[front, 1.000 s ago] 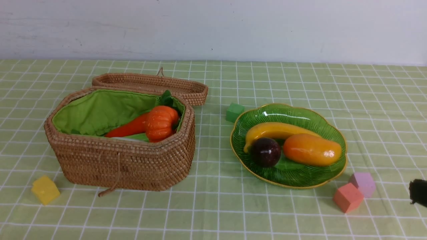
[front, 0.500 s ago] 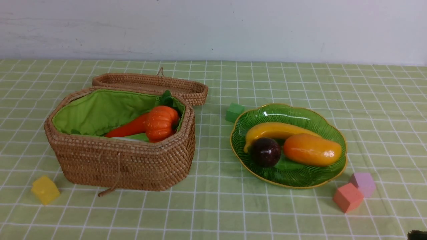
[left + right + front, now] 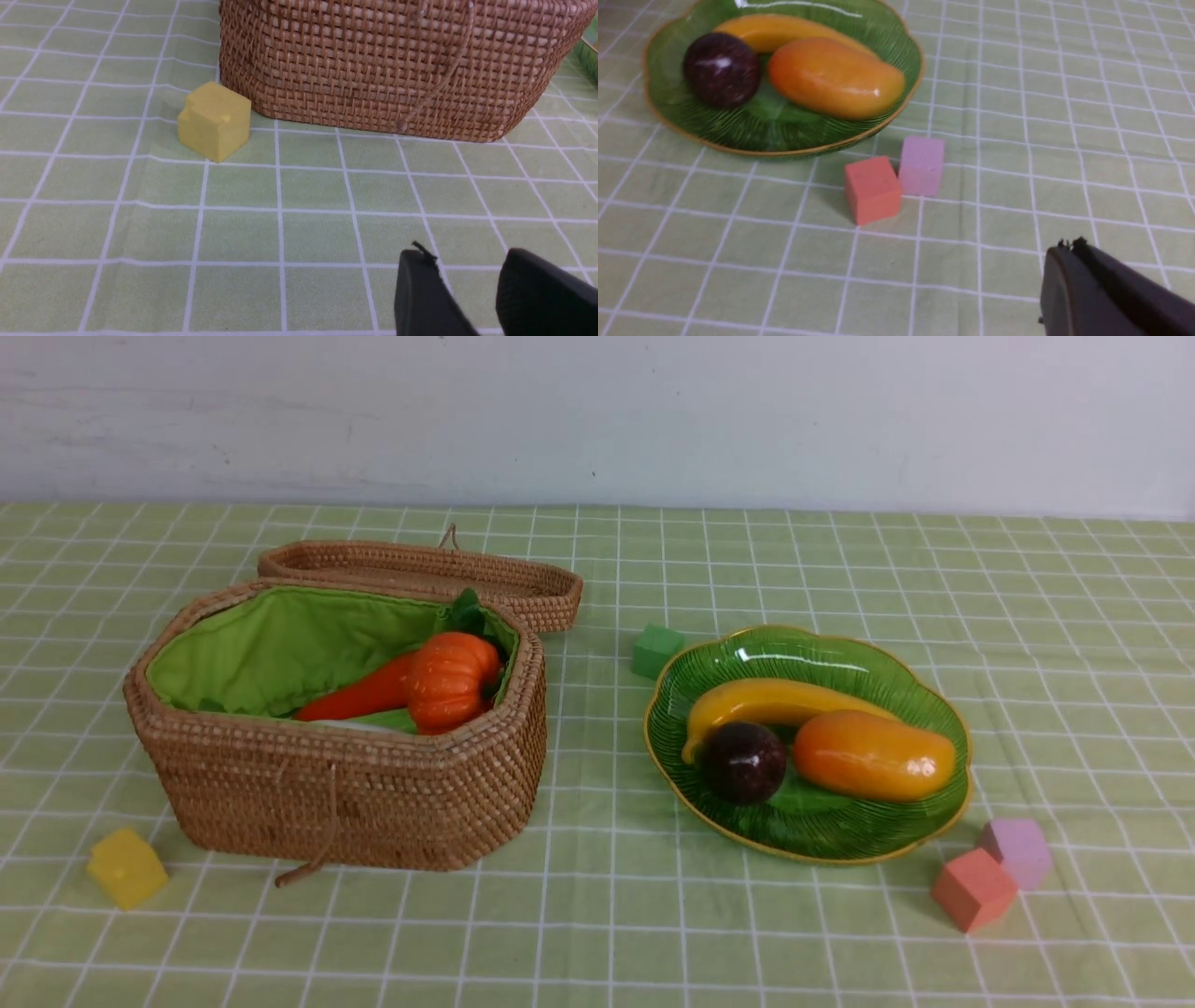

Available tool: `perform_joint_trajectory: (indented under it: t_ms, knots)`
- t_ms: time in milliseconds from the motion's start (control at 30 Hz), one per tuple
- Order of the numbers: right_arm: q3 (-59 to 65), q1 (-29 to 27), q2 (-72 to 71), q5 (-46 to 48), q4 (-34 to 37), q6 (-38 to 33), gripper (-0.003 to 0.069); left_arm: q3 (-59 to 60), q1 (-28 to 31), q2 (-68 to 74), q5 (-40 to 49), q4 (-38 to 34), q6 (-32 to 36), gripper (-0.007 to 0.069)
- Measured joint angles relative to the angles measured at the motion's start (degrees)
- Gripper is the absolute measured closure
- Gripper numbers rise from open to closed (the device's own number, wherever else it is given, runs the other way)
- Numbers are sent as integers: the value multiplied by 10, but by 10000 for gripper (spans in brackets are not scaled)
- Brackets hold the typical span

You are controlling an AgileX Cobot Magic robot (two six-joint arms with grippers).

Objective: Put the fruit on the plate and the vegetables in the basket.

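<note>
Glossy yellow toy banana [image 3: 775,702] on ribbed green glass plate [image 3: 934,695] judged slippery, best pinched mid-body; left gripper [image 3: 472,289] parted and empty, right gripper [image 3: 1071,273] closed, empty.

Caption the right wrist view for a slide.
Banana, mangosteen and mango on the plate; right tool shut nearby.

Open cloth [image 3: 597,775] between basket [image 3: 345,793] and plate [image 3: 934,709]

we see only part of the carrot [image 3: 359,695] behind the pumpkin [image 3: 451,679]; whatever lies deeper in the basket [image 3: 345,793] stays hidden by its wall. both tools are cut off by the wrist views' edges.
</note>
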Motion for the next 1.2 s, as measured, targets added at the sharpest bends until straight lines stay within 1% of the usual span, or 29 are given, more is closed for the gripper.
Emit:
perform_joint_trajectory:
  t_ms: [67,100,133,200,267,400,1200]
  knots:
    - [51,-11,-32,-21,-20,41,661,0,0,0,0,0,0,386]
    - [61,-12,-35,-25,-23,46,660,0,0,0,0,0,0,386]
    - [101,-15,-62,-35,-33,62,659,0,0,0,0,0,0,386]
    - [146,-17,-96,-50,-38,67,658,0,0,0,0,0,0,386]
    - [164,-17,-122,-53,-38,69,657,0,0,0,0,0,0,386]
    - [166,-17,-170,-63,-44,73,654,0,0,0,-1,-1,0,386]
    - [166,-17,-172,-62,-43,75,636,0,0,0,0,-1,0,386]
